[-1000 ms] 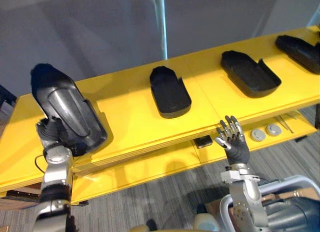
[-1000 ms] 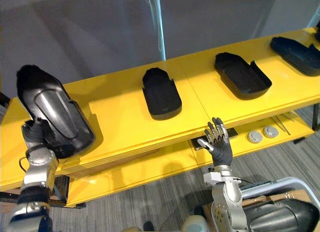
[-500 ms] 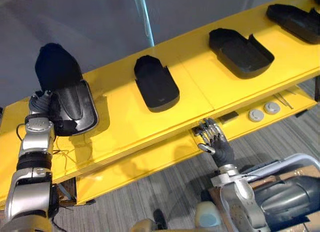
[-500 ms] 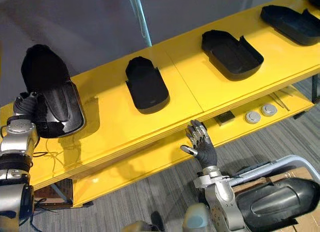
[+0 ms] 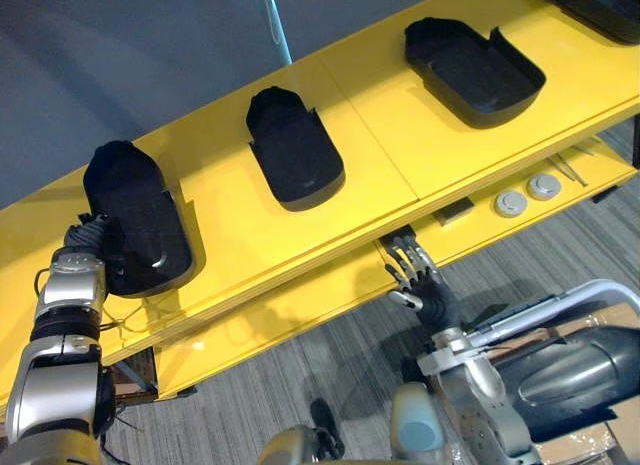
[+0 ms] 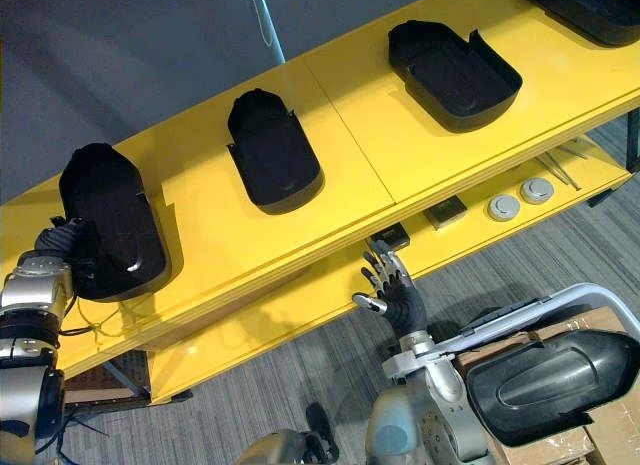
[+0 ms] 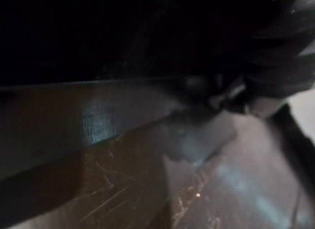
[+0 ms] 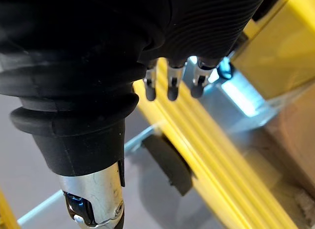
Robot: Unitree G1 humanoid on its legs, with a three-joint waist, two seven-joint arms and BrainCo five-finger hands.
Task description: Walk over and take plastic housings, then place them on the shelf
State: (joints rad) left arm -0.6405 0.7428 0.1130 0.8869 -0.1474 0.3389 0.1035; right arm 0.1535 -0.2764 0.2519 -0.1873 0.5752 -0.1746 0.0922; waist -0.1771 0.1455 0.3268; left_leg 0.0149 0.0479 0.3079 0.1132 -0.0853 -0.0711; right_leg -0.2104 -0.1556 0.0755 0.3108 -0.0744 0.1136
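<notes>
Housing [image 5: 135, 220] lies flat at the shelf's [image 5: 218, 180] left end, I judge for release. Left hand [image 5: 85, 237] against it, grip I cannot tell. Right hand [image 5: 425, 288] spread, empty.

**Lighting: eye views bright, left wrist view dark**

Even light from above on the yellow shelf [image 5: 400, 155], giving a soft sheen and no hard glare. Each housing [image 5: 295, 150] throws a short soft shadow to its right. The lower shelf [image 5: 300, 320] is shaded. The left wrist view is very dim, with a faint sheen. The right wrist view has one blue-white glare patch.
</notes>
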